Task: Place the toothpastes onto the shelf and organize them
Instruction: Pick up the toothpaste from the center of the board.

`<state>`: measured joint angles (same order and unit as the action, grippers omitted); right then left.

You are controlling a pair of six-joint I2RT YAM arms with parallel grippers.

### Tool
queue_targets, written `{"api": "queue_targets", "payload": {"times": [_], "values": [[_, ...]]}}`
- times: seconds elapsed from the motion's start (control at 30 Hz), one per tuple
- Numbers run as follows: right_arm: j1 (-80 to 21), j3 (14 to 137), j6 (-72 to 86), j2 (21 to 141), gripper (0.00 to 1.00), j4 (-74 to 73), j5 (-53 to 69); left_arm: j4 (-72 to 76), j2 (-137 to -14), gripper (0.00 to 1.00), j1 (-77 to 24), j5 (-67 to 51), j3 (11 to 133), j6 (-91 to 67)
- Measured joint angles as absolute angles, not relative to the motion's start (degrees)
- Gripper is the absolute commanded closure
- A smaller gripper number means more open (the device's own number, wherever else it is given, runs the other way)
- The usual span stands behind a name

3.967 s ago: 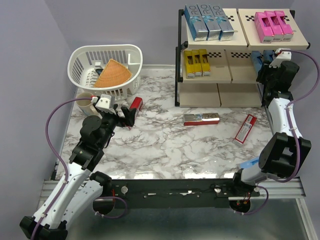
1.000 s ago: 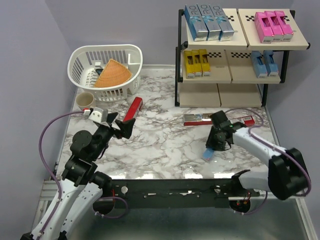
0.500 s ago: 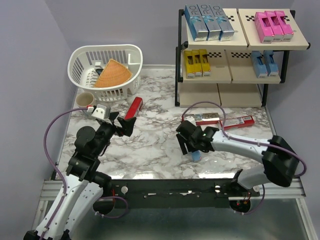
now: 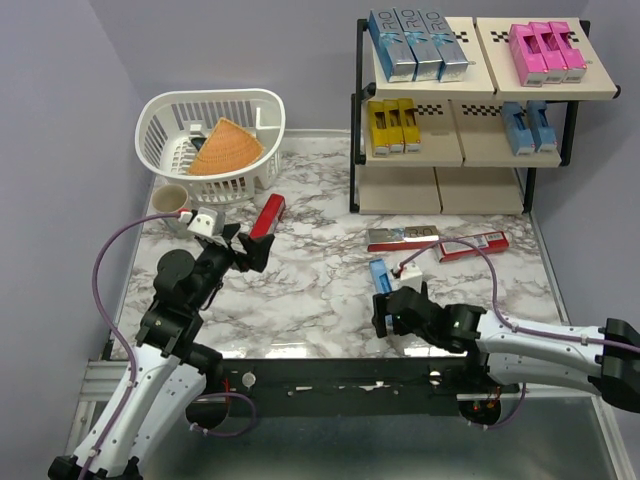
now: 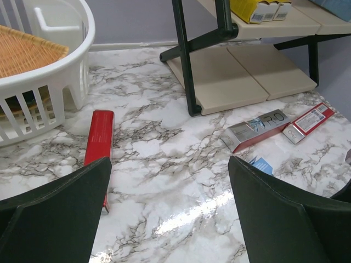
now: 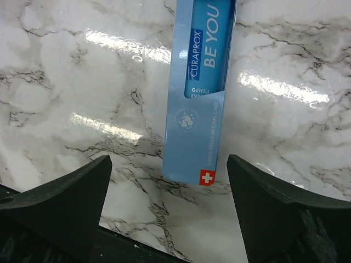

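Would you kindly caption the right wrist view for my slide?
Open right hand poised over a light blue rectangular toothpaste carton lying flat on the white marble tabletop.

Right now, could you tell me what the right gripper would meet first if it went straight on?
Most likely the blue carton, lying flat on the table just ahead of the open right gripper. Depth is unclear, so it could touch the marble just short of the carton's near end.
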<state>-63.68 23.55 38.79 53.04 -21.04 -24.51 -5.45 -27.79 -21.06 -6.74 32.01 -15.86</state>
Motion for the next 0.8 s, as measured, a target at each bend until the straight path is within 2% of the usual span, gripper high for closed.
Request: {"api": "queue_targets", "payload": {"times": [0.07, 0.2, 0.33, 0.5, 0.67, 0.8], "values": [[-66.32, 23.38, 42.02, 54.78, 0.12, -21.10, -26.72, -5.21, -28.47, 0.01, -21.06, -6.83, 32.01, -15.86], [-70.17, 23.38, 45.82, 57.45, 0.25, -21.08, -30.52, -5.26, -29.69, 0.01, -21.06, -7.27, 32.01, -15.88], [-74.04, 23.86, 50.83, 61.39, 0.34, -22.96, -35.64, -5.26, -29.82, 0.01, -21.06, -7.33, 32.01, -15.86], [-78.46, 28.14, 61.21, 68.88, 0.44, -30.70, -42.85, -5.28, -29.80, 0.01, -21.06, -7.33, 32.01, -15.77], [-81.56, 32.80, 70.50, 76.25, 0.44, -37.71, -47.88, -5.26, -29.98, 0.01, -20.99, -7.33, 32.01, -15.68], [-82.02, 33.58, 73.60, 78.67, 0.39, -39.55, -49.71, -5.32, -30.50, 0.01, -20.99, -7.33, 32.01, -15.68]]}}
